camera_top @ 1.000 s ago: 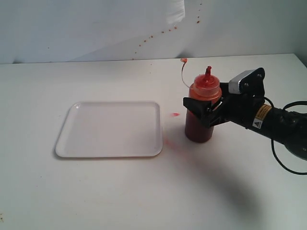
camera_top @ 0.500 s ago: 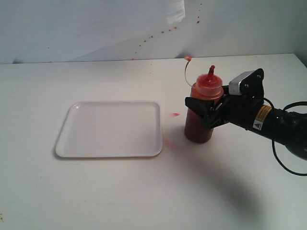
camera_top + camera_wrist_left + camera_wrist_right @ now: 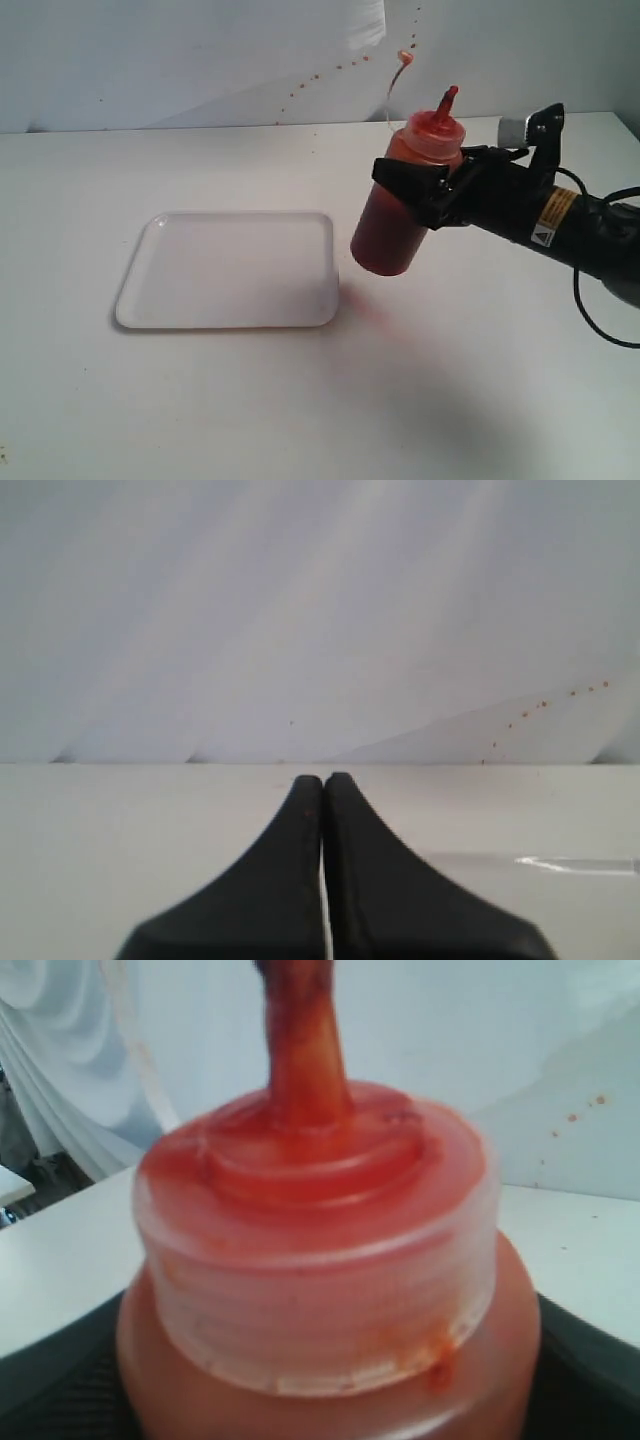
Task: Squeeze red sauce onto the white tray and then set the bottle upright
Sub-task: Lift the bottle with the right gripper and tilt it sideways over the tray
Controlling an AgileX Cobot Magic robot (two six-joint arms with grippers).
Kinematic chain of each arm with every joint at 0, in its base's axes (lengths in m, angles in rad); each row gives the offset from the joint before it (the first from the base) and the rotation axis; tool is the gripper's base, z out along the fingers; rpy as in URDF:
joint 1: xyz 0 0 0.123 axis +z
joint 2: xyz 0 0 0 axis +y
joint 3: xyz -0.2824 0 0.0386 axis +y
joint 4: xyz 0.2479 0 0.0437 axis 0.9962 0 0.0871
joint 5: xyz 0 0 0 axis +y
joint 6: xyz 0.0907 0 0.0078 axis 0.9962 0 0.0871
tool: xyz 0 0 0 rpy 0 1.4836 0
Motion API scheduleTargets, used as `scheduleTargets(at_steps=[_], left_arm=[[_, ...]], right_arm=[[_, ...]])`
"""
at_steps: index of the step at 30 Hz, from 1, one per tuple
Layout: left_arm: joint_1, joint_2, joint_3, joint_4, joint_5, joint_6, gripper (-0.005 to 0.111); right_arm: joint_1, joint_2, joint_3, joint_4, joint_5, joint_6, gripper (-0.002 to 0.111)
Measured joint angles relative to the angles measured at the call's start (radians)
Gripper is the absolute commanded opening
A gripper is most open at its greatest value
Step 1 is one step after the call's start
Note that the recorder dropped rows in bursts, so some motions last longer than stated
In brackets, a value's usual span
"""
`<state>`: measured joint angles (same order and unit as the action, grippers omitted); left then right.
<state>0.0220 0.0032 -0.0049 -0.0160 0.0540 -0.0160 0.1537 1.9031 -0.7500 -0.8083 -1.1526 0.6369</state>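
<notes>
The orange-red squeeze bottle [image 3: 405, 200] hangs off the table, tilted with its nozzle up and to the right. My right gripper [image 3: 418, 192] is shut on its upper body. Its small tethered cap [image 3: 404, 56] swings above on a thin strap. In the right wrist view the bottle [image 3: 320, 1290] fills the picture, ribbed cap and nozzle toward the camera. The white tray [image 3: 231, 268] lies flat left of the bottle, with no red sauce visible on it. My left gripper [image 3: 323, 780] is shut on nothing, away from both; the exterior view does not show it.
A faint pinkish smear [image 3: 372, 312] marks the table just right of the tray's near corner. Small reddish specks [image 3: 320, 75] dot the white backdrop behind. The table's right edge runs past the right arm [image 3: 590, 235].
The right gripper has lifted the bottle off the table, carried it up and left toward the tray, and tilted it. The tethered cap swung higher.
</notes>
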Motion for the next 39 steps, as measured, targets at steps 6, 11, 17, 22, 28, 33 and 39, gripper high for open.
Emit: scheduleTargets(at_steps=[6,11,17,22,28,33,39], left_arm=[[0.0,0.0,0.0,0.0,-0.143,0.0,0.0],[0.0,0.0,0.0,0.0,-0.168,-0.002,0.0],[0.0,0.0,0.0,0.0,-0.168,-0.021,0.0],[0.0,0.0,0.0,0.0,-0.168,-0.108,0.0],[0.0,0.0,0.0,0.0,-0.168,-0.124,0.001],[0.0,0.0,0.0,0.0,-0.168,-0.126,0.001],[0.0,0.0,0.0,0.0,-0.168,-0.13,0.001]], right_arm=[[0.172,-0.017,-0.004,0.167,-0.002,0.171,0.0],[0.249,-0.017,-0.085,0.219,-0.001,0.328,0.0],[0.298,-0.017,-0.156,0.31,-0.003,0.549,0.0],[0.314,-0.017,-0.167,0.414,-0.003,0.785,0.0],[0.314,0.011,-0.167,0.45,-0.006,1.094,0.0],[0.314,0.054,-0.167,0.45,-0.005,1.364,0.0],[0.318,0.074,-0.167,0.464,0.002,1.433,0.0]])
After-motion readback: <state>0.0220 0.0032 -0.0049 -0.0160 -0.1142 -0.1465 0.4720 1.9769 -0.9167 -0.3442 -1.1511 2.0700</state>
